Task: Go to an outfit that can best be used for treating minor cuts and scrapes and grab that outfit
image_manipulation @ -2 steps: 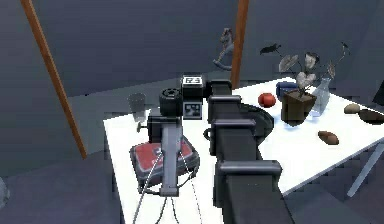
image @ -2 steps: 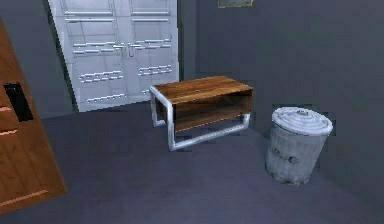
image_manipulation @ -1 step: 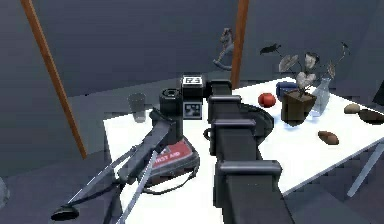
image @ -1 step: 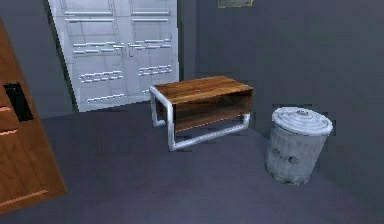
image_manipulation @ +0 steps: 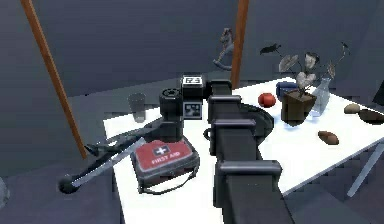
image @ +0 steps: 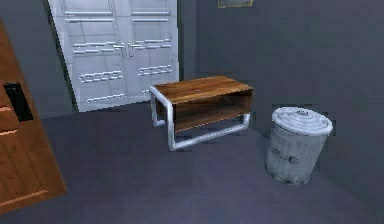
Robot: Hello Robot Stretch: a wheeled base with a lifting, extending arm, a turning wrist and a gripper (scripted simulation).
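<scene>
In the arm side view, the dark square arm [image_manipulation: 245, 185] covered the middle of the white desk [image_manipulation: 300, 160] and hid part of a dark round object behind it. The end effector [image_manipulation: 163, 115] sat at the arm's far end with its thin fingers reaching left past the desk's edge, open and holding nothing. The first-aid kit [image_manipulation: 163, 158], a red soft-sided case with a white cross, lay flat on the desk near the end effector. Farther along stood a red apple [image_manipulation: 266, 100], a dark pot of pale leaves [image_manipulation: 294, 104] and a pale vase [image_manipulation: 322, 98].

In the forward view, a wooden door [image: 25, 140] was cut off by the left edge. A wood-and-metal low table [image: 205, 108] and a dented grey bin [image: 297, 145] stood near white panelled double doors [image: 118, 50].
</scene>
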